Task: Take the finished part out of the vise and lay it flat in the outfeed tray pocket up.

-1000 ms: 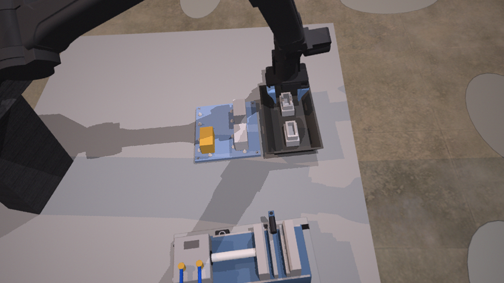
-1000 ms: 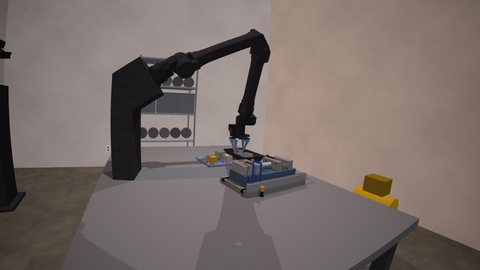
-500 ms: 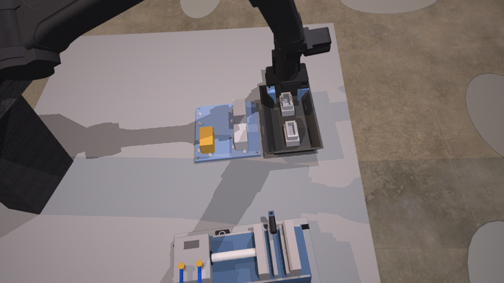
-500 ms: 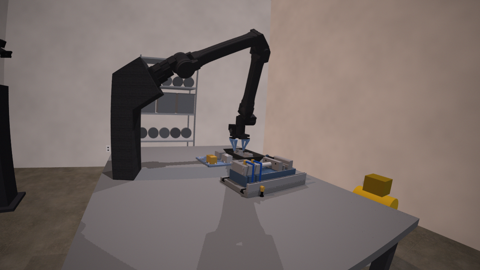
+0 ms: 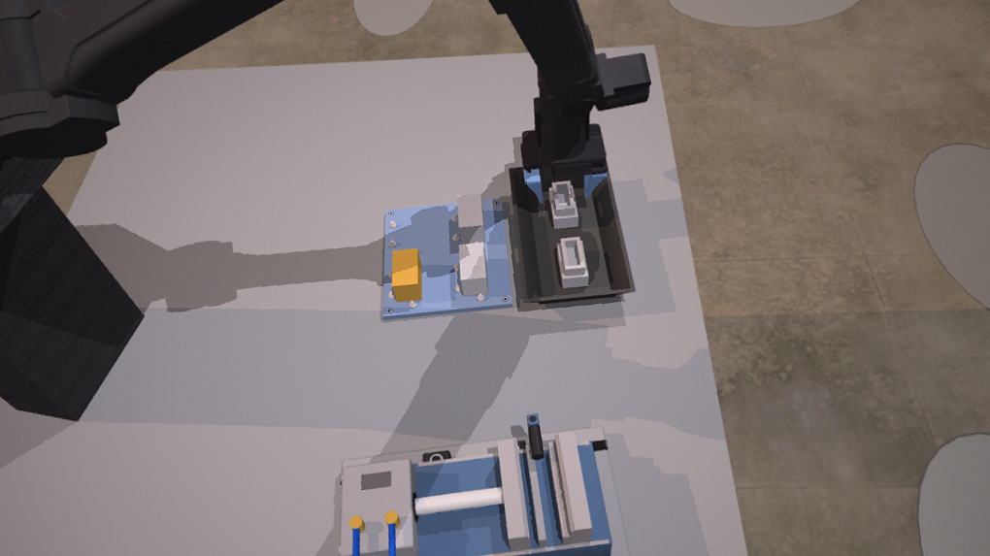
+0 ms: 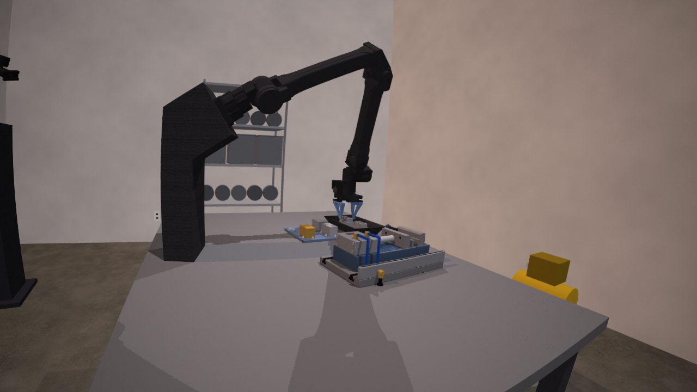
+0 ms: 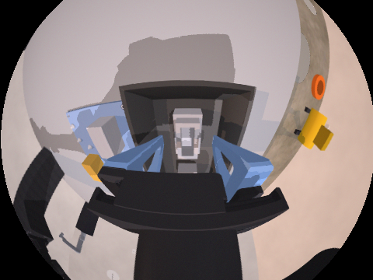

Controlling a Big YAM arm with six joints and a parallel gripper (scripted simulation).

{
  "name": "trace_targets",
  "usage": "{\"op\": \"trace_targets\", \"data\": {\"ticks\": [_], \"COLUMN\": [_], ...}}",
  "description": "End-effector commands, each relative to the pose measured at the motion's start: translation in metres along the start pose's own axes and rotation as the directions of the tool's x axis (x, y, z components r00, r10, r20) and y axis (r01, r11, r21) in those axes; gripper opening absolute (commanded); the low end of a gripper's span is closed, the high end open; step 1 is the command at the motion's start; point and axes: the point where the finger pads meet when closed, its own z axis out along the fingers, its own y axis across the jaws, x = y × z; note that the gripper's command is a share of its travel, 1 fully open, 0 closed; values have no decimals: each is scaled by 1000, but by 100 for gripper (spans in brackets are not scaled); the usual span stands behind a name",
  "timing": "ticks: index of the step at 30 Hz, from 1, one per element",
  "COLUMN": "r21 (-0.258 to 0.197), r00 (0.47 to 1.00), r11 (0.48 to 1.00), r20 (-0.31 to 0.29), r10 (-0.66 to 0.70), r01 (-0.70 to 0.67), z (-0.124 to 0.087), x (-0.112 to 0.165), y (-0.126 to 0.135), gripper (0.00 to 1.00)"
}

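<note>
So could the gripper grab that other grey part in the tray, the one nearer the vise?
Probably yes. The gripper is open over the tray, and the nearer part lies uncovered on the tray floor with its pocket up. Nothing stands above it; only the tray walls might crowd the fingers.

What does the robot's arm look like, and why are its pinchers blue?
The arm is matte black, built from thick rounded tubes with chunky round joints, and grows from a tall angular black pedestal. A boxy black block juts from its wrist. The gripper has two light-blue triangular fingers with cut-out holes. No cables or markings show. Why they are blue, the pictures cannot say.
</note>
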Motion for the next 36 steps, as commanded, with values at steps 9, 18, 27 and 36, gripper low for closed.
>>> {"op": "trace_targets", "data": {"ticks": [9, 18, 27, 36], "r21": [25, 27, 24, 25], "r00": [1000, 1000, 1000, 1000], "r11": [1000, 1000, 1000, 1000], "r20": [23, 24, 24, 24], "r10": [8, 10, 9, 11], "r01": [-8, -10, -9, -11], "z": [-32, -72, -112, -151], "x": [-8, -7, -5, -4], "y": [-11, -11, -8, -8], "gripper": [64, 64, 64, 64]}}
